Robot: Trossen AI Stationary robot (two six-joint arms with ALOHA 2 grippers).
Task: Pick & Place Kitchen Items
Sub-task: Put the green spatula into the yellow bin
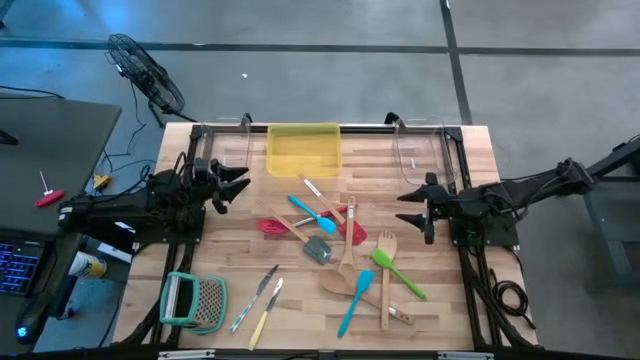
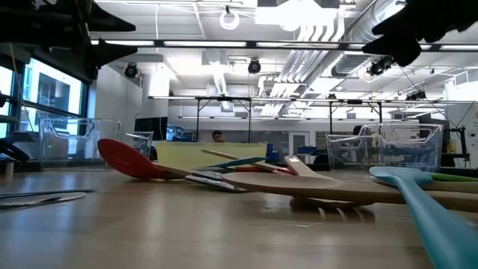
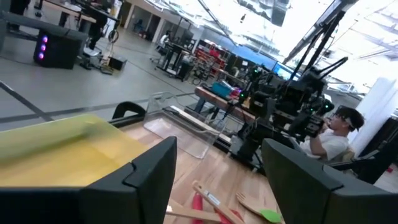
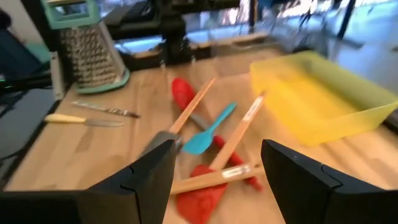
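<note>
Utensils [image 1: 340, 250], about a dozen, lie scattered just below one yellow bin [image 1: 303, 148]. They sit between the left gripper [image 1: 238, 186] and right gripper [image 1: 408, 206], both wide and empty.

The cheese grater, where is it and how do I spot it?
Start at the yellow bin at the far edge of the wooden table, then go to the opposite near edge, on the left arm's side. The box grater lies there beside two small knives. It is the only holed metal piece, with a teal handle and rim.
</note>
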